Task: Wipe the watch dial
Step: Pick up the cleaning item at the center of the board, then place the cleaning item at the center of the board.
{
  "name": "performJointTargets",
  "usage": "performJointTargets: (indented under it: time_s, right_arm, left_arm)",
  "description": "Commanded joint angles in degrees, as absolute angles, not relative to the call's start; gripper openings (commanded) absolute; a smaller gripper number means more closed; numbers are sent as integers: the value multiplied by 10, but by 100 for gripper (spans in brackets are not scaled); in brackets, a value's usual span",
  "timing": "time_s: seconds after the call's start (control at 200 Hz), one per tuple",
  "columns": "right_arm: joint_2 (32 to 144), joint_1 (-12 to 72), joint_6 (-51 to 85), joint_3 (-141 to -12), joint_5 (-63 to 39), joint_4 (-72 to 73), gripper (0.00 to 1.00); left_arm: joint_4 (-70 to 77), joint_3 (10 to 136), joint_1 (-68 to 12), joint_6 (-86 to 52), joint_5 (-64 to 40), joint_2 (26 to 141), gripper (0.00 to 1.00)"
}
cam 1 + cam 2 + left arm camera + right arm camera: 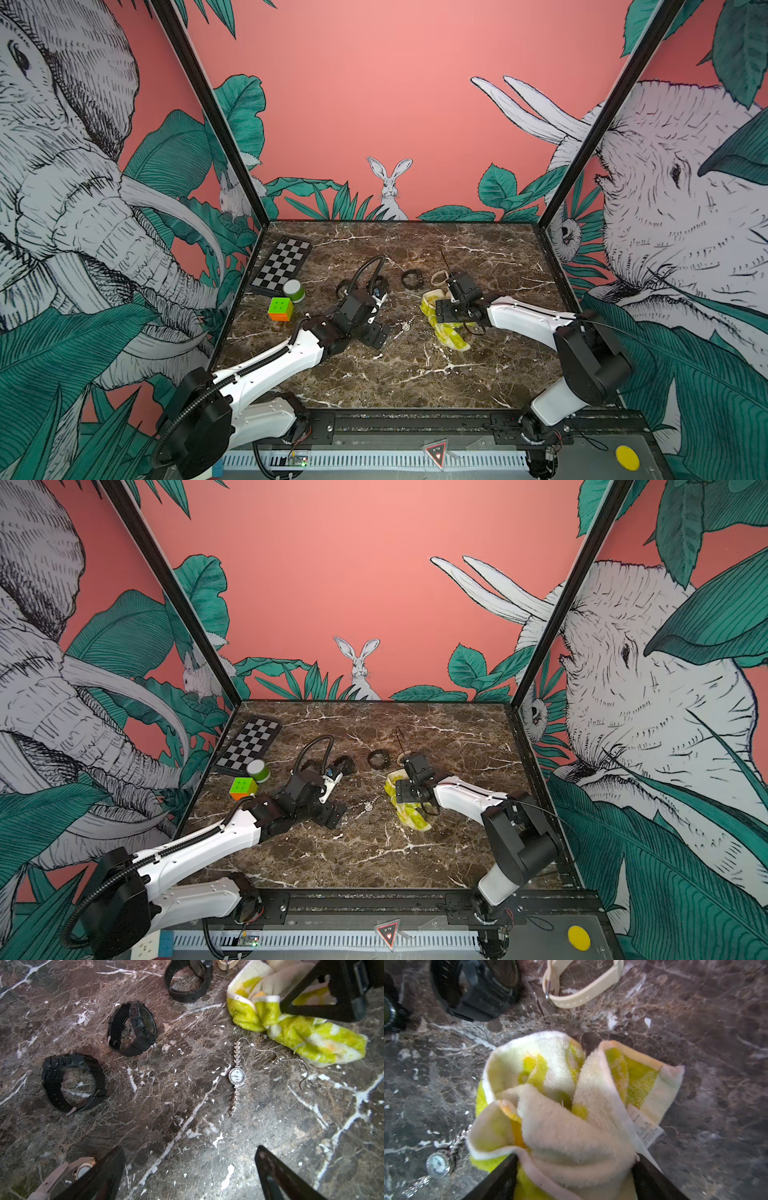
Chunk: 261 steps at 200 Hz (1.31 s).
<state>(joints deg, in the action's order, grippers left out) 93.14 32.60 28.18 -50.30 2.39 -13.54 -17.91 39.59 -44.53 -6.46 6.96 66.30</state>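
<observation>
The right gripper (575, 1162) stands over the yellow-and-white towel (560, 1118). Its jaws are well apart, and the bunched cloth fills the gap and touches both; whether they pinch it I cannot tell. The left gripper (190, 1148) hangs released with nothing between its jaws, and a white watch (81, 1169) lies just beside one finger. The silver watch (237, 1076) lies flat near the middle of the desk (415, 374), dial up, between the two grippers and just beside the towel. Black watches (72, 1082) lie toward the far edge.
</observation>
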Motion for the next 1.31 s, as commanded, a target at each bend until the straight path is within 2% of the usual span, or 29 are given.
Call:
performJointTargets:
  time_s: [0.0,0.04,0.085,0.235,0.39,0.52,0.695,0.97,1.0,1.06,1.1,1.105,1.13,1.3]
  right_arm:
    - [941,326,283,-496,1,-132,55]
    - [926,326,285,-490,5,-140,36]
    - [897,326,282,-485,16,-159,22]
    - [776,316,261,-496,66,-246,0]
    - [701,270,240,-550,110,-321,0]
    - [714,204,212,-602,112,-331,0]
    - [812,139,190,-684,104,-293,0]
    - [1051,59,179,-870,45,-265,0]
    - [1071,53,177,-888,41,-267,15]
    - [1105,46,169,-908,36,-264,54]
    - [1118,43,160,-914,35,-257,93]
    - [1120,43,159,-915,34,-256,96]
    - [1125,41,154,-919,34,-256,98]
    - [1098,25,134,-939,46,-264,98]
  left_arm:
    - [-185,384,-443,-71,85,645,99]
    - [-185,381,-443,-72,89,641,99]
    - [-185,378,-443,-72,92,638,99]
    - [-180,373,-443,-70,95,621,99]
    - [-170,370,-443,-63,109,598,99]
    - [-176,370,-443,-54,128,567,99]
    - [-184,360,-443,-38,165,521,99]
    - [-187,338,-441,-27,218,469,99]
    - [-187,337,-442,-27,226,466,99]
    - [-186,332,-441,-34,247,458,99]
    - [-184,327,-440,-32,255,452,99]
    - [-184,327,-440,-32,256,451,99]
    - [-183,324,-440,-30,261,447,99]
    - [-170,308,-439,-22,297,408,99]
